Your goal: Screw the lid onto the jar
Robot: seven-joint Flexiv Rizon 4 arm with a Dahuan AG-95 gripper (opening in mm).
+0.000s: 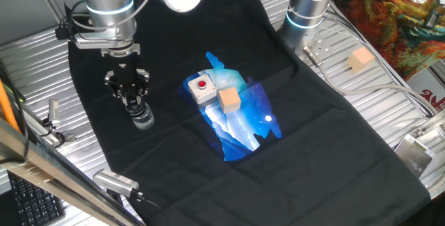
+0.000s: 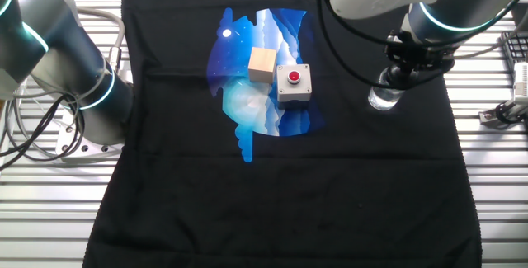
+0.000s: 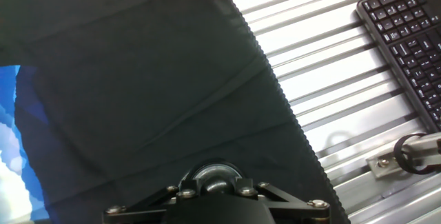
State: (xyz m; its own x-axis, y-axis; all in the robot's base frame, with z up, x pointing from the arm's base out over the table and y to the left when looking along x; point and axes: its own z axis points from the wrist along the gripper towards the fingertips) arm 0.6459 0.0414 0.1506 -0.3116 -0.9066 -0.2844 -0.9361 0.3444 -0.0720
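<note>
The arm [image 1: 104, 7] hangs straight down over the cloth's edge, wrist vertical, silver collar above the black gripper [image 1: 134, 106]. The fingers [image 2: 394, 77] point downward and are drawn in close together around something small and dark at their tips. In the hand view the gripper's fingers and a round, shiny thing between them show at the bottom edge.

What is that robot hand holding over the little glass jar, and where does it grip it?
The gripper is at the top of the small clear glass jar, where the black round lid is. The fingers are closed around the lid, holding the jar up off the table.
</note>
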